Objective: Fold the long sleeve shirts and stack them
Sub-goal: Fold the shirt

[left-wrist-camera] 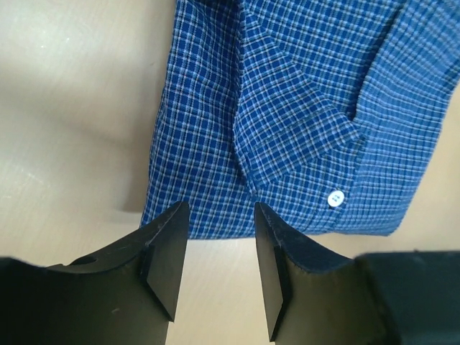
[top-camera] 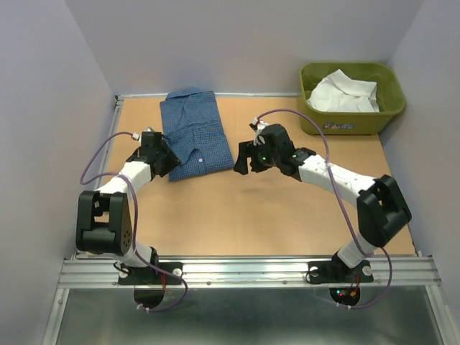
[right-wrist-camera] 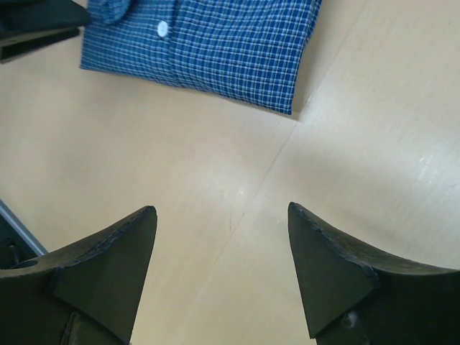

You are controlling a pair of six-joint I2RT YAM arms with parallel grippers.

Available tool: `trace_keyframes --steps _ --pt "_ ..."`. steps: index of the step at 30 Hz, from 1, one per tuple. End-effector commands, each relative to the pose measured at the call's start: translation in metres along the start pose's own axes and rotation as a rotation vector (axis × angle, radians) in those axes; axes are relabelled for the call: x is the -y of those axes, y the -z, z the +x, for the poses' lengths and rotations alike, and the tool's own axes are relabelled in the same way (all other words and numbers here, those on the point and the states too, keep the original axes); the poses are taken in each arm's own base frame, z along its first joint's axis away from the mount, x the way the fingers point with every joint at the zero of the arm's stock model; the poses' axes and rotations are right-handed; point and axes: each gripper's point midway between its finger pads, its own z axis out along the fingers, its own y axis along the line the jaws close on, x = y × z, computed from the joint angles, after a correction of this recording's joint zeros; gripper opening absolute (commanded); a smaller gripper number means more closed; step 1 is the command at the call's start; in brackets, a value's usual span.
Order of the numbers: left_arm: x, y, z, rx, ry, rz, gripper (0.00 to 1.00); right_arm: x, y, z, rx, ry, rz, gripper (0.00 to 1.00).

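Looking down on the blue checked shirt [top-camera: 194, 133], folded into a flat rectangle toward the back of the table [top-camera: 251, 215], left of centre, collar to the far edge. Finds the white shirt [top-camera: 343, 93] crumpled inside the olive-green tub [top-camera: 352, 123] at the far right corner, well apart from the blue one. Puts the left gripper [top-camera: 164, 159] at the blue shirt's near left corner, jaws at a middling gap, tips just over the hem in the left wrist view [left-wrist-camera: 219, 212] and not pinching the cloth, with a white button [left-wrist-camera: 334, 198] close by to the right. Places the right gripper [top-camera: 246, 159] just beside the shirt's near right corner, jaws spread wide over bare tabletop and holding nothing [right-wrist-camera: 221, 210].
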Motion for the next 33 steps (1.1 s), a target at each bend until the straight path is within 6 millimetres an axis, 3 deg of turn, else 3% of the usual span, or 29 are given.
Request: trace_keyframes --steps 1,9,20,23,26,30,33 --pt "0.026 -0.006 -0.021 0.042 0.004 0.058 0.52 -0.01 0.019 -0.013 0.105 0.017 -0.036 0.78" --pt "0.049 -0.024 -0.035 0.046 0.035 0.071 0.49 -0.004 0.036 0.004 0.114 0.021 -0.023 0.78" --pt "0.072 -0.053 -0.042 -0.017 0.092 0.09 0.47 0.0 0.038 0.003 0.126 0.037 -0.002 0.78" --pt "0.076 -0.036 -0.053 0.02 0.113 0.07 0.48 0.0 0.042 0.003 0.132 0.045 -0.001 0.78" --pt "0.063 -0.016 -0.065 0.106 0.149 0.007 0.52 0.0 0.044 0.004 0.133 0.046 -0.003 0.78" --pt "0.045 -0.001 -0.062 0.136 0.174 -0.051 0.59 -0.002 0.045 0.006 0.129 0.047 -0.013 0.79" --pt "0.036 -0.003 -0.048 0.113 0.181 -0.066 0.64 0.0 0.044 0.009 0.123 0.046 -0.008 0.79"
